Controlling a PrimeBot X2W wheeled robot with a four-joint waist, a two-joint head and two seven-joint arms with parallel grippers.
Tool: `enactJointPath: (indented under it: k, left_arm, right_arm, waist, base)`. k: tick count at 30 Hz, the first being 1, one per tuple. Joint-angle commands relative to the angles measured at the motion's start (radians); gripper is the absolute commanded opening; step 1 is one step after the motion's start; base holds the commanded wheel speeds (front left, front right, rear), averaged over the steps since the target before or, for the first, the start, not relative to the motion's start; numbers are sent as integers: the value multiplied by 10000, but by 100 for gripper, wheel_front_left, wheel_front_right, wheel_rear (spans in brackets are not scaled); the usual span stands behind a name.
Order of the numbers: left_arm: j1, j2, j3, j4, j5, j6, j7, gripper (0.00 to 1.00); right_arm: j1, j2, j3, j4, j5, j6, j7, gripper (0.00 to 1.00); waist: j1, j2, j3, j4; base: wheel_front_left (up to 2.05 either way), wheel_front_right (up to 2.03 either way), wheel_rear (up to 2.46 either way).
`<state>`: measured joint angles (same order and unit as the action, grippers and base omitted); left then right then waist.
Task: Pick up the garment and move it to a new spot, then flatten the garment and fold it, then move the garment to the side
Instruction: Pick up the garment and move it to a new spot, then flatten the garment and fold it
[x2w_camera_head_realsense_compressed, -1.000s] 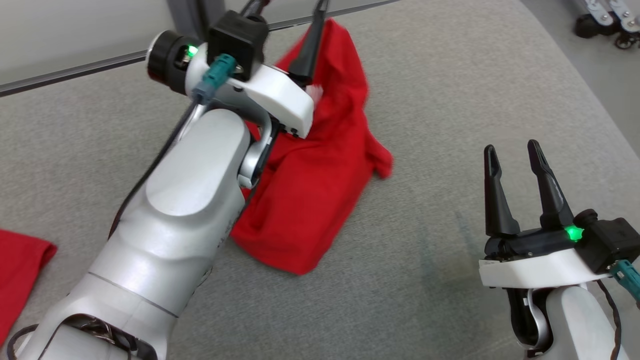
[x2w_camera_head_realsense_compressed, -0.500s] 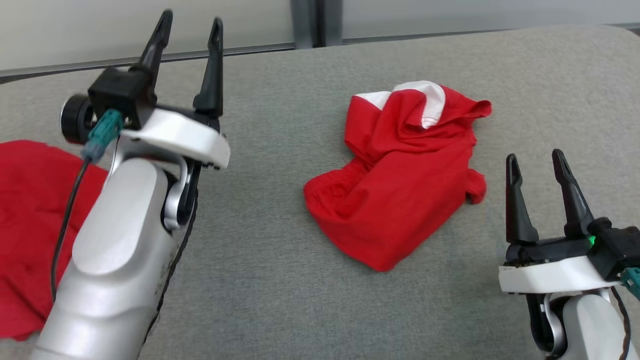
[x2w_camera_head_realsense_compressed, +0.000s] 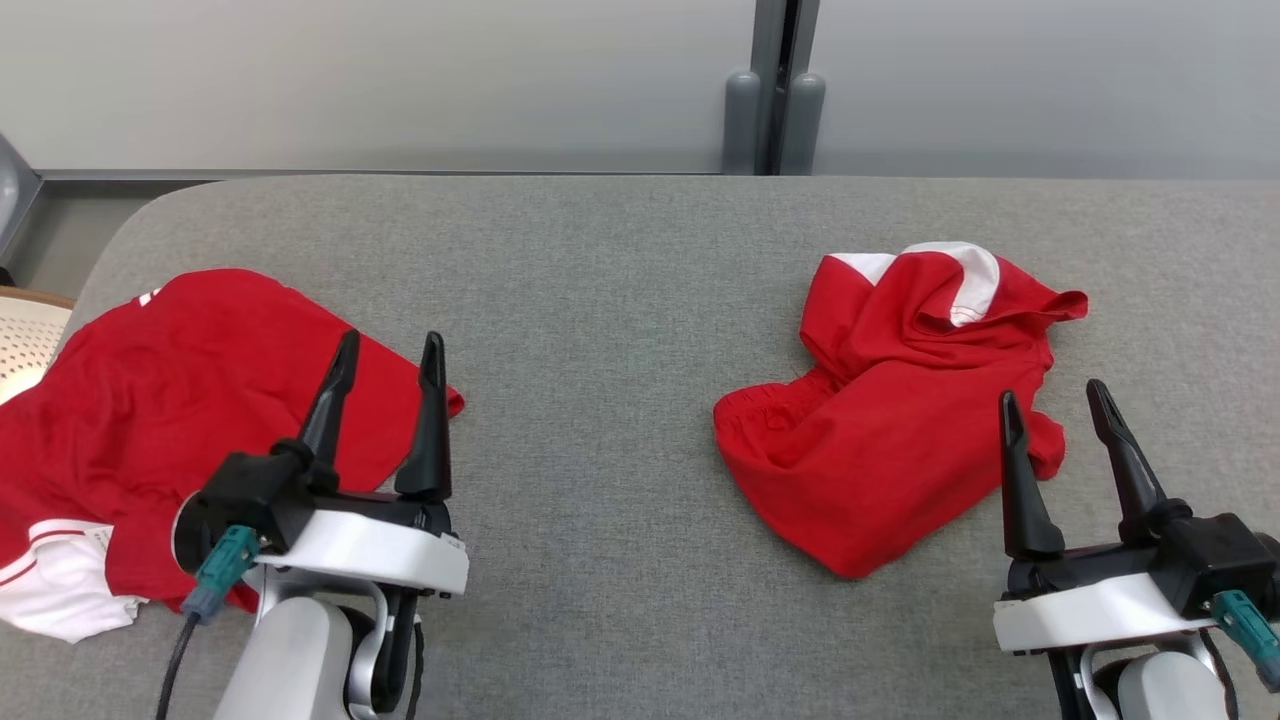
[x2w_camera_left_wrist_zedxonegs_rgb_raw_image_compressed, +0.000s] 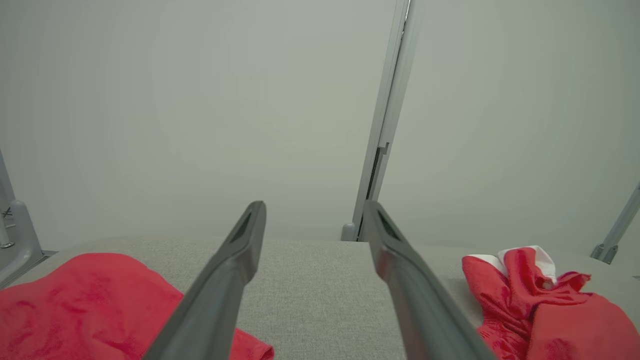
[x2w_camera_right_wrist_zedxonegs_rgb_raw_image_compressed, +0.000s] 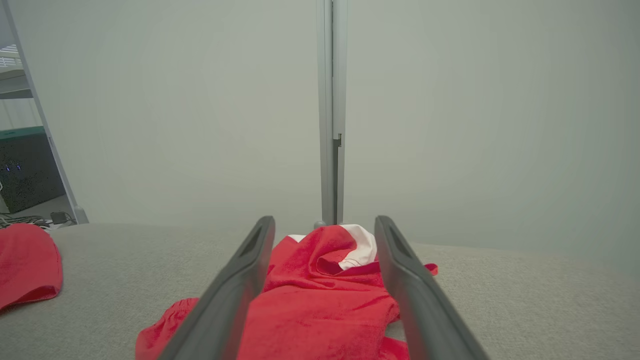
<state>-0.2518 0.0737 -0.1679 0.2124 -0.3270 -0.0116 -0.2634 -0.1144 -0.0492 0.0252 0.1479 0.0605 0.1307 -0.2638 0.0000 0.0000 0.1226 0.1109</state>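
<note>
now spread wide and empty, both: right gripper (x2w_camera_head_realsense_compressed: 1051, 392) hovering at the near right edge of the crumpled red garment (x2w_camera_head_realsense_compressed: 890, 440), left gripper (x2w_camera_head_realsense_compressed: 390, 337) well apart, over a second red shirt (x2w_camera_head_realsense_compressed: 150, 400) on the grey table (x2w_camera_head_realsense_compressed: 600, 280). a second ago, left gripper high over the garment; since drawn clear.

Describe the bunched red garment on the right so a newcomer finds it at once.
Start at the grey table. On its right half, just ahead of the right end effector, lies the bunched red garment. Unlike the flatter red garment at the left, it is heaped, with a white band at its far end.
</note>
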Motion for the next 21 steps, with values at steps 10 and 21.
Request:
enactJointPath:
  k: [10,21]
  left_arm:
    - [47,-217,-352,-27,90,-184,-19,100]
    - [-8,-212,-937,225,-653,337,-20,100]
  right_arm:
    - [-584,-563,1616,672,195,0,25,100]
    - [-3345,-1945,5284,2935,1921,-1,2866,100]
  waist:
    - [0,0,126,484]
    - [0,0,498,1019]
  base:
    - [0,0,0]
    - [0,0,0]
